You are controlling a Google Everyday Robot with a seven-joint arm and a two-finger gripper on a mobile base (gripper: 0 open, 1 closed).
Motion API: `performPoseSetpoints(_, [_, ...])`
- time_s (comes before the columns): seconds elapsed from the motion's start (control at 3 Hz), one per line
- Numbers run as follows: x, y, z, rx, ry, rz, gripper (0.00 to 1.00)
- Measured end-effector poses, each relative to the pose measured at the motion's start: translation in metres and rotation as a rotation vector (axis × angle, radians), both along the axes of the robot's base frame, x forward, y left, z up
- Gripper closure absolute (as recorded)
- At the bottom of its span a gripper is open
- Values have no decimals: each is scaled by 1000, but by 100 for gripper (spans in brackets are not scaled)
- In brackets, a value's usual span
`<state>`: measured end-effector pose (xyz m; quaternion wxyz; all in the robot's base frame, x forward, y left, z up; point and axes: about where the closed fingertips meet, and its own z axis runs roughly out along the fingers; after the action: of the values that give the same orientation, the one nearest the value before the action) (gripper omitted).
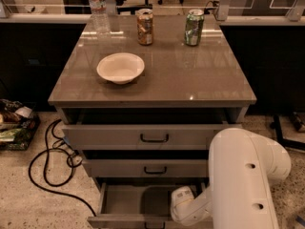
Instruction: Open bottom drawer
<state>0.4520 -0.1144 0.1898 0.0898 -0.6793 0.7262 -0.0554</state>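
- Pincer [178, 214]: at the end of the white arm [243, 175], low over the front right of the bottom drawer [133, 202]; it is shut, but we cannot tell whether it has hold of anything.
- Arm: hides the right ends of the two lower drawer fronts.
- Bottom drawer: lowest in the cabinet, pulled out, plain grey inside.
- Middle drawer [143, 168] and top drawer [119, 136]: grey, black handles.
- Tabletop [190, 75]: we note a bowl [120, 67], two cans [145, 26] [193, 27] and a bottle [98, 6].
- Floor, left: a black cable [43, 171].
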Motion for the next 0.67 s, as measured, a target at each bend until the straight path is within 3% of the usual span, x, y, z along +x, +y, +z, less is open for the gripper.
performPoseSetpoints(0.33, [-46,3,8,27,31,-9,100])
performPoseSetpoints(0.67, [-47,3,11,29,32,-9,100])
